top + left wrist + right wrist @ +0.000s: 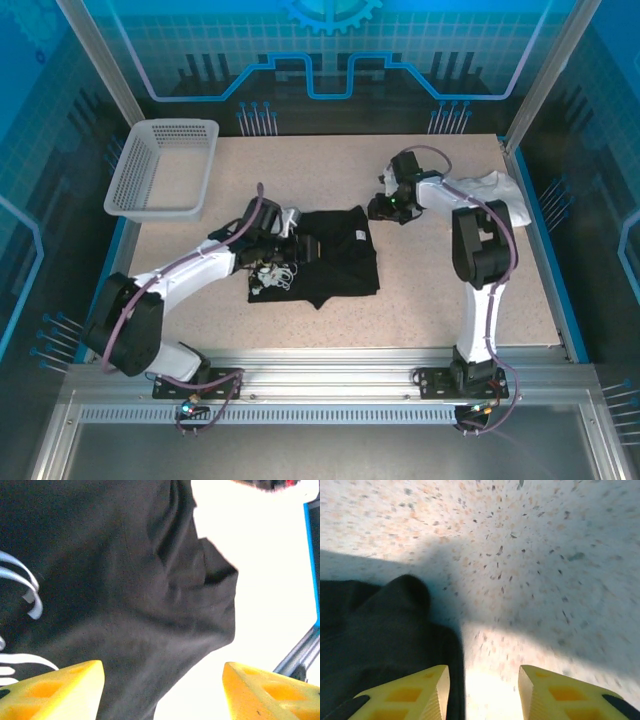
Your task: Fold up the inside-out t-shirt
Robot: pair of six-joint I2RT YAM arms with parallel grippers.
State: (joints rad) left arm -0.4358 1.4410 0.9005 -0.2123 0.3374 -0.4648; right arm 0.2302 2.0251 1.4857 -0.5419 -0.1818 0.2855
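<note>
Left hand [162, 680]: fingers wide apart, holding nothing, well above black cloth.
Right hand [482, 682]: fingers apart, bare bench [420, 300] between them.
T-shirt [325, 260]: spread beneath our left hand, one corner just beside a finger of our right hand.
Edges: the shirt's edge ends ahead of our left hand.
Open room: speckled bench ahead of our right hand.
Basket [160, 170]: well apart from our left hand, at the bench corner, its mesh floor showing.
White garment [495, 185]: beyond our right arm.
</note>
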